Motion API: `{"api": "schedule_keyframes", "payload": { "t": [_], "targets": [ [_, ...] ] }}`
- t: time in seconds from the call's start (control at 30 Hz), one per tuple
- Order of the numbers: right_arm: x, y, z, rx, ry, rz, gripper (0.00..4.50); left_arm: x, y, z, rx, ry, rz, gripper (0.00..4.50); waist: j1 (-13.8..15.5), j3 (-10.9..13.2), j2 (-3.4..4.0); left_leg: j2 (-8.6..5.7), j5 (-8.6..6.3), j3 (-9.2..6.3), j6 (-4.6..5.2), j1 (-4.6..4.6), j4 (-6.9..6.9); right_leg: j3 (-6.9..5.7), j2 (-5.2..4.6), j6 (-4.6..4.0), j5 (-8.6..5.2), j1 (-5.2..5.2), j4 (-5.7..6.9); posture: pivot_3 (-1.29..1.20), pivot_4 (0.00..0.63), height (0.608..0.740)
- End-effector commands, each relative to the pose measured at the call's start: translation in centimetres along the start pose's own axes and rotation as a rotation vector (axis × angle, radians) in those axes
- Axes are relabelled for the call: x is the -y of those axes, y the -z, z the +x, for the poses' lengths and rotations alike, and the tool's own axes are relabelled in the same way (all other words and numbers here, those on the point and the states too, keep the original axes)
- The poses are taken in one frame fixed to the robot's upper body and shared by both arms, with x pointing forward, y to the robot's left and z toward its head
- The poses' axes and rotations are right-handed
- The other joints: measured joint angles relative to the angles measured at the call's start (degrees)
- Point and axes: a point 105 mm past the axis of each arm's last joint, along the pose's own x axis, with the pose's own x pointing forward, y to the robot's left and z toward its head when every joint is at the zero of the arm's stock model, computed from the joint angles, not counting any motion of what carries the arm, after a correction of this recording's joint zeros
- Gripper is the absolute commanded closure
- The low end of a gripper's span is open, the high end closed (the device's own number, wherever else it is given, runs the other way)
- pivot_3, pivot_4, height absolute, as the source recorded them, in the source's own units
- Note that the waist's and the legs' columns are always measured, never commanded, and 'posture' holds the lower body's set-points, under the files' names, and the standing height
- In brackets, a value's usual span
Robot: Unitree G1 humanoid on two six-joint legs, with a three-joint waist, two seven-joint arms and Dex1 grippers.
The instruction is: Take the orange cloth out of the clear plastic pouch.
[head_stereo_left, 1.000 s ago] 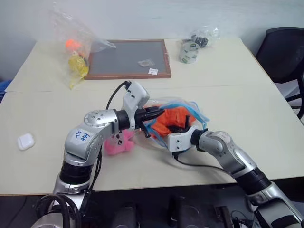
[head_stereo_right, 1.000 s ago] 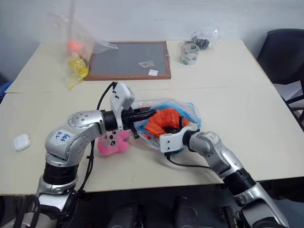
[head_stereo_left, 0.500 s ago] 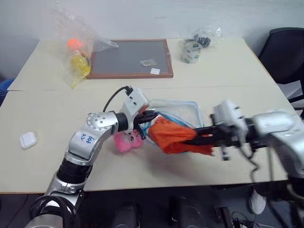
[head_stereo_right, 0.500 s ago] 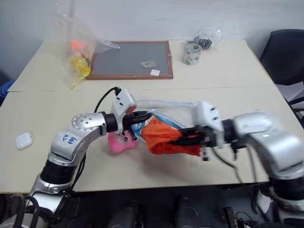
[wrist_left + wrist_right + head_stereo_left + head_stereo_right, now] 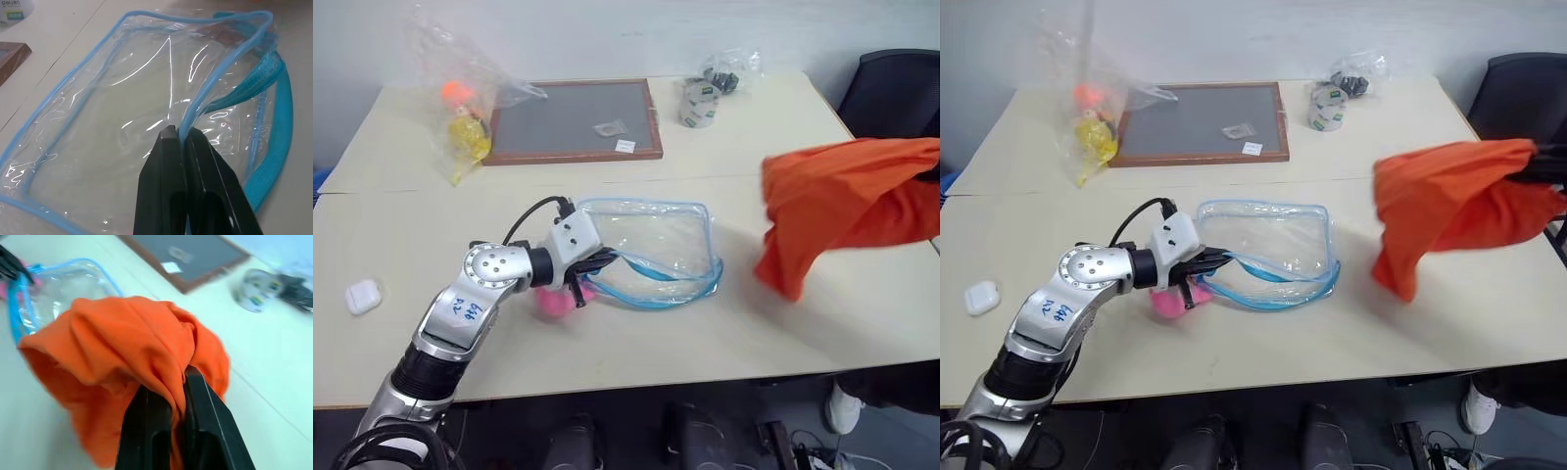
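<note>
**Orange cloth lifted clear of the emptied pouch**

The orange cloth (image 5: 1449, 211) hangs in the air above the table's right edge, draped from the right claw (image 5: 176, 382), whose two fingers are pinched shut on a fold of the fabric. The cloth sits well apart from the clear plastic pouch (image 5: 651, 250), which lies flat near the middle of the table (image 5: 607, 352), its long axis running roughly parallel to the front edge and its blue-trimmed mouth gaping toward that edge. The pouch appears empty. The left claw (image 5: 178, 134) is closed narrowly on the pouch's blue rim at the end nearer the table's left edge, pinning it in place. A pink plush toy (image 5: 553, 299) lies just beside that claw. Judged from this layout, extraction is essentially complete; what remains turns on the right arm, the only one bearing the cloth.
</note>
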Motion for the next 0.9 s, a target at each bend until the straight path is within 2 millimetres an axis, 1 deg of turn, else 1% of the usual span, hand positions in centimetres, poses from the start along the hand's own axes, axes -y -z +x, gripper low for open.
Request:
{"api": "schedule_keyframes", "payload": {
  "t": [0.03,0.07,0.1,0.13,0.2,0.23,0.27,0.33,0.37,0.4,0.47,0.5,0.6,0.7,0.73,0.8,0.83,0.87,0.9],
  "targets": [
    [0.8,0.8,1.0,-0.055,0.066,-0.176,4.49,0.3,-0.5,-0.5,0.008,0.012,0.060,4.50,0.0,0.0,0.01,0.00,0.01,0.01,-0.01,0.01,-0.03,0.00,0.01,0.00,0.00,0.00,0.04,0.00,0.150,0.740],
    [0.5,1.9,2.2,-0.091,0.069,-0.246,4.49,0.4,-0.3,-0.6,0.002,0.020,0.071,4.50,0.0,0.0,0.00,-0.03,0.01,0.03,-0.02,0.01,-0.03,0.00,0.04,0.00,0.00,0.00,0.10,0.00,0.150,0.740],
    [-0.5,3.3,3.7,-0.123,0.037,-0.306,4.49,0.5,-0.2,-0.7,-0.003,0.022,0.074,4.50,0.0,-0.1,-0.10,-0.01,0.01,0.04,-0.03,0.02,-0.02,0.00,0.04,0.01,0.00,0.01,0.13,0.00,0.150,0.740],
    [-1.4,4.2,4.5,-0.137,0.011,-0.341,4.49,0.6,-0.2,-0.7,-0.005,0.023,0.074,4.50,0.1,-0.1,-0.16,-0.02,0.01,0.02,-0.06,0.03,-0.03,-0.02,0.05,0.01,0.00,0.02,0.13,0.00,0.150,0.740],
    [-3.7,6.5,6.9,-0.146,-0.031,-0.380,4.49,0.8,0.0,-0.8,-0.009,0.027,0.069,4.50,0.3,0.0,-0.07,0.01,0.01,0.00,-0.09,0.02,0.00,-0.04,0.04,0.02,0.01,0.05,0.15,0.00,0.150,0.740],
    [-4.5,7.2,7.5,-0.149,-0.030,-0.393,4.49,0.9,0.0,-0.9,-0.011,0.029,0.069,4.50,0.4,0.0,-0.02,0.00,0.02,0.00,-0.07,0.00,0.01,-0.01,-0.02,0.04,0.02,0.01,0.21,0.00,0.150,0.740],
    [-5.3,8.4,8.6,-0.164,-0.013,-0.420,4.49,1.0,0.0,-0.9,-0.015,0.032,0.071,4.50,0.5,0.0,0.07,-0.01,0.02,-0.01,-0.07,-0.02,0.05,-0.02,-0.02,0.04,0.02,0.00,0.26,0.00,0.150,0.740],
    [-6.3,9.9,9.9,-0.181,0.035,-0.460,4.49,1.2,0.0,-1.2,-0.021,0.038,0.074,4.50,0.6,0.1,0.11,-0.04,0.03,-0.03,-0.05,-0.08,0.15,0.00,-0.05,0.05,0.02,-0.04,0.33,0.00,0.150,0.740],
    [-6.6,10.2,10.3,-0.179,0.050,-0.480,4.50,1.3,0.0,-1.3,-0.022,0.040,0.076,4.28,0.6,0.1,0.12,-0.04,0.03,-0.03,-0.05,-0.08,0.18,0.02,-0.05,0.05,0.02,-0.04,0.34,0.00,0.150,0.740],
    [-6.5,10.4,10.3,-0.177,0.078,-0.474,4.50,1.4,0.0,-1.5,-0.024,0.041,0.069,4.05,0.5,0.1,0.12,-0.04,0.03,-0.03,-0.05,-0.07,0.19,0.04,-0.05,0.05,0.02,-0.03,0.34,0.00,0.150,0.740],
    [-5.8,10.5,10.0,-0.194,0.136,-0.502,3.84,1.7,0.0,-1.9,-0.031,0.060,0.066,3.63,0.3,0.1,0.12,-0.02,0.03,-0.03,-0.05,-0.02,0.20,0.07,-0.03,0.06,0.03,0.01,0.35,0.00,0.150,0.740],
    [-5.4,10.6,9.6,-0.203,0.156,-0.505,3.63,1.8,0.0,-2.2,-0.033,0.064,0.066,3.33,0.2,0.1,0.12,-0.01,0.03,-0.03,-0.05,-0.02,0.20,0.07,-0.01,0.06,0.03,0.01,0.35,0.00,0.150,0.740],
    [-4.5,10.8,8.5,-0.230,0.194,-0.512,2.69,1.9,-0.2,-2.7,-0.027,0.061,0.046,2.46,0.2,0.1,0.12,0.04,0.03,-0.03,-0.06,-0.01,0.18,0.08,0.04,0.05,0.02,0.01,0.33,0.00,0.150,0.740],
    [-3.6,11.1,7.1,-0.256,0.222,-0.494,1.60,2.1,-0.7,-3.6,-0.011,0.073,0.018,1.50,0.4,0.1,0.12,0.02,0.04,-0.07,-0.04,-0.01,0.19,0.08,0.03,0.05,0.02,0.05,0.30,0.00,0.150,0.740],
    [-3.5,11.1,6.7,-0.263,0.218,-0.488,1.38,2.1,-0.9,-3.9,-0.010,0.078,0.016,1.28,0.4,0.1,0.12,0.02,0.04,-0.09,-0.04,-0.01,0.19,0.08,0.02,0.05,0.02,0.07,0.29,0.00,0.150,0.740],
    [-3.6,11.3,5.7,-0.269,0.197,-0.442,0.66,2.2,-1.2,-4.9,-0.008,0.098,-0.008,0.63,0.3,0.1,0.12,0.02,0.04,-0.10,-0.04,-0.01,0.18,0.08,0.03,0.05,0.02,0.07,0.28,0.00,0.150,0.740],
    [-3.6,11.2,5.1,-0.261,0.192,-0.397,0.40,2.3,-1.3,-5.5,-0.010,0.116,-0.021,0.42,0.3,0.1,0.12,0.05,0.04,-0.12,-0.04,0.01,0.18,0.07,0.04,0.05,0.02,0.08,0.28,0.00,0.150,0.740],
    [-3.4,11.0,4.5,-0.244,0.195,-0.326,0.04,2.3,-1.5,-6.4,0.003,0.127,-0.038,0.06,0.2,0.1,0.12,0.06,0.04,-0.11,-0.04,0.00,0.16,0.07,0.07,0.05,0.02,0.08,0.26,0.00,0.150,0.740],
    [-3.3,10.7,3.6,-0.226,0.186,-0.241,0.01,2.0,-1.7,-7.5,0.010,0.128,-0.076,0.02,0.2,0.1,0.12,0.08,0.04,-0.12,-0.04,0.03,0.16,0.07,0.08,0.05,0.02,0.10,0.26,0.00,0.150,0.740]
  ]
}}
